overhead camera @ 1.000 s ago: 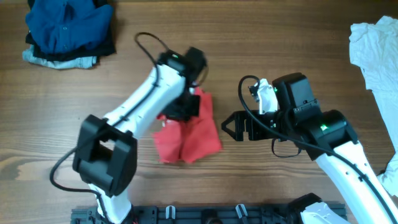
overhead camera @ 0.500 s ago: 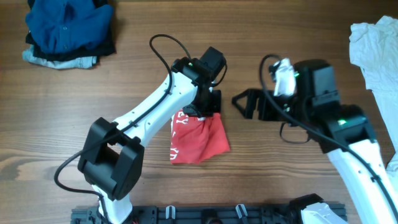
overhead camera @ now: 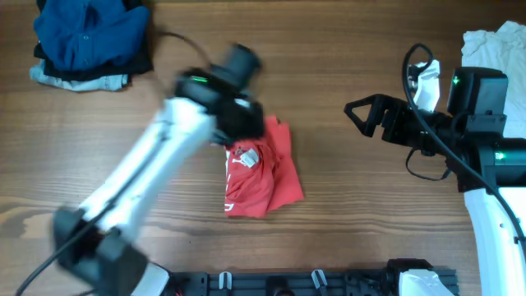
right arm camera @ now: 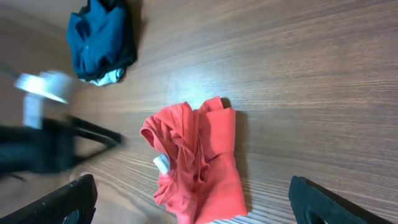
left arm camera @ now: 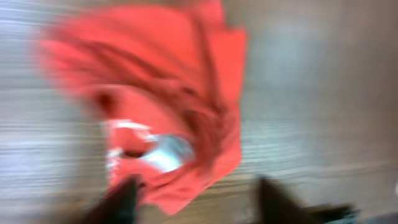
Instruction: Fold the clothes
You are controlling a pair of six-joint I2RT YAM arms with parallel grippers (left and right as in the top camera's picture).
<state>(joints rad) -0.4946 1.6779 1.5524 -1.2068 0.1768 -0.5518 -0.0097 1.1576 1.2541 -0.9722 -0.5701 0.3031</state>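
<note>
Red tee (overhead camera: 259, 168) crumpled, long axis front-back | L tool (left arm camera: 200, 202) spread, empty | R tool (right arm camera: 196, 200) same

My white-and-black left arm (overhead camera: 148, 164) stretches from its base at the bottom of the overhead view up and to the right, smeared with blur. Its dark wrist end bends down over the black two-finger left gripper (overhead camera: 237, 123). On that wrist's camera I see its two dark fingers (left arm camera: 124, 199) standing apart, gripping nothing. My white-and-black right arm (overhead camera: 485, 189) reaches leftward, and its black two-finger right gripper (overhead camera: 359, 115) is spread wide and empty, well apart from the left one.
</note>
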